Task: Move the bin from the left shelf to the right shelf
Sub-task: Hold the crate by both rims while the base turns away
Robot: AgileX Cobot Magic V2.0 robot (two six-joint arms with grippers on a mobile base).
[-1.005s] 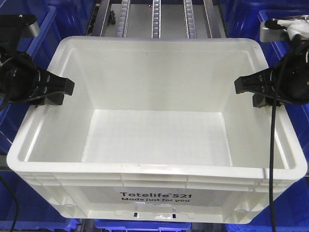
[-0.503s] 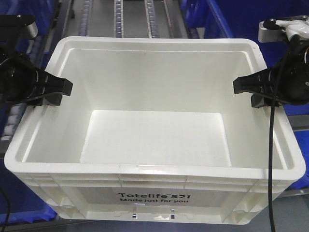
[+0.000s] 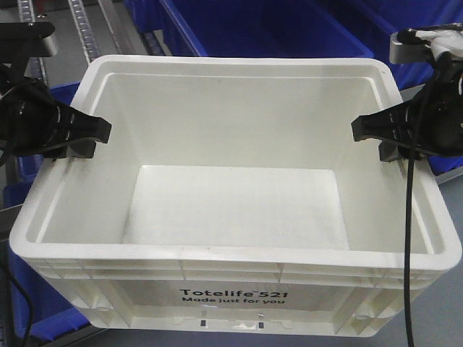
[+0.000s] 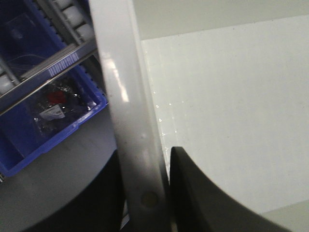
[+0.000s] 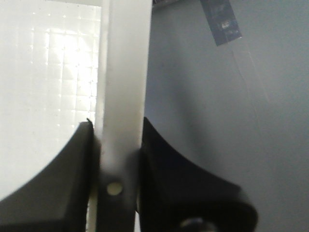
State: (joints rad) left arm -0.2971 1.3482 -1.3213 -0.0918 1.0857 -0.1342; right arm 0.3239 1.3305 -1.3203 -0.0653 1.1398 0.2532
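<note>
While I watch from the front view, the left gripper point(image 3: 88, 137) and the right gripper point(image 3: 370, 134) each pinch one side rim of the white bin point(image 3: 231, 108), with one finger inside the wall and one outside. Both wrist views show the fingers closed narrowly on that rim. The bin sits between the arms. Blue bins point(image 3: 268, 29) stand behind it, and roller rails point(image 3: 81, 32) run at upper left.

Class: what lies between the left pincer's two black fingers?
The side rim of the large white rectangular plastic tote, shown in the left wrist view.
</note>
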